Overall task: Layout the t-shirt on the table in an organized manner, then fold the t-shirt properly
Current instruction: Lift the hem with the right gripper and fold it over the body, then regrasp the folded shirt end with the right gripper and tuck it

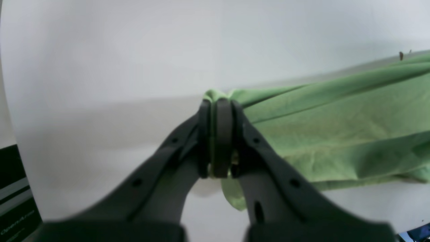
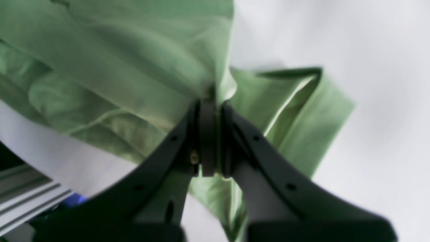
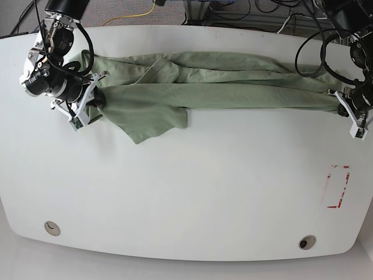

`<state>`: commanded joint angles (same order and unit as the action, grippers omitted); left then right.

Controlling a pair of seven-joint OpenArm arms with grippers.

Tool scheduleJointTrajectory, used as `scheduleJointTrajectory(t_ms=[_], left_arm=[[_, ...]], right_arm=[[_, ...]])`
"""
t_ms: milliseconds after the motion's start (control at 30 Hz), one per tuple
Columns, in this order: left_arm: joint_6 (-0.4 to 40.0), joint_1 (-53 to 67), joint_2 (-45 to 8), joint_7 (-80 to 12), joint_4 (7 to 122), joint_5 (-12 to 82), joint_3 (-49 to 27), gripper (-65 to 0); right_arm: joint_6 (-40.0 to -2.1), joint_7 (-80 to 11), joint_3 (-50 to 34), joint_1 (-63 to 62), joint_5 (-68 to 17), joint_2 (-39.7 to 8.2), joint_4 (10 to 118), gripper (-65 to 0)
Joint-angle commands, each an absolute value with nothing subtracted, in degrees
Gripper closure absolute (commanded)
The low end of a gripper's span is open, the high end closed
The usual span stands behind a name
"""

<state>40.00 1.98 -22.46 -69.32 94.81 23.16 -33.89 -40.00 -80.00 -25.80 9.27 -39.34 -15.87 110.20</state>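
Note:
The pale green t-shirt (image 3: 215, 84) is stretched in a long bunched band across the far half of the white table (image 3: 192, 186). At the band's right end in the base view, my left gripper (image 3: 340, 100) is shut on a corner of the fabric; its wrist view shows cloth (image 1: 336, 134) pinched between the pads, gripper (image 1: 218, 101). My right gripper (image 3: 98, 97) is shut on the other end, with folds of shirt (image 2: 117, 60) hanging around it in the wrist view, gripper (image 2: 209, 101). A loose flap (image 3: 152, 121) droops toward the table's middle.
A red rectangular marking (image 3: 338, 186) lies near the table's right edge. Two round grommet holes (image 3: 52, 228) (image 3: 306, 241) sit near the front edge. Cables (image 3: 134, 16) and floor lie behind the far edge.

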Motion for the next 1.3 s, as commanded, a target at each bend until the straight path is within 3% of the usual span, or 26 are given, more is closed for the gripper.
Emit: scheduleJointTrajectory(t_ms=[100, 200, 300, 400, 467, 567, 667, 967, 1300], left_arm=[[40.00, 2.24, -22.55, -69.32, 94.81, 23.16, -33.71, 0.0], [40.00, 2.77, -22.55, -69.32, 94.81, 23.16, -33.63, 0.0], [40.00, 2.95, -22.55, -69.32, 94.81, 23.08, -32.75, 0.0], [40.00, 2.95, -23.08, -69.32, 94.81, 23.25, -31.78, -12.6], [40.00, 2.95, -23.78, -69.32, 94.81, 23.25, -31.78, -23.2], [40.00, 2.77, -23.96, -69.32, 94.81, 23.16, -31.87, -37.6], [40.00, 2.59, -23.96, -69.32, 94.81, 23.08, -31.87, -43.8], [40.00, 1.98, -25.27, -69.32, 94.90, 23.34, -31.78, -44.0], [40.00, -0.57, -25.36, -69.32, 94.90, 23.08, -31.87, -44.0]], right_arm=[[-40.00, -80.00, -25.80, 10.51, -39.08, -15.87, 110.20, -6.8], [-40.00, -80.00, -25.80, 11.30, -39.08, -15.87, 110.20, -19.5], [-40.00, -80.00, -27.30, 11.91, -39.34, -16.04, 110.37, -37.4], [-40.00, -80.00, -30.20, 11.82, -39.34, -16.04, 110.99, -56.1], [-40.00, -80.00, -31.69, 11.56, -39.34, -16.13, 111.87, -65.0], [-40.00, -80.00, -33.27, 11.03, -39.43, -16.31, 112.40, -65.0], [-40.00, -80.00, -33.63, 8.31, -39.43, -16.31, 112.40, -65.0], [-40.00, -80.00, -29.67, -1.89, -38.64, -12.53, 107.91, -65.0], [-40.00, -77.76, -24.48, -11.03, -34.68, -8.48, 90.95, -65.0]])
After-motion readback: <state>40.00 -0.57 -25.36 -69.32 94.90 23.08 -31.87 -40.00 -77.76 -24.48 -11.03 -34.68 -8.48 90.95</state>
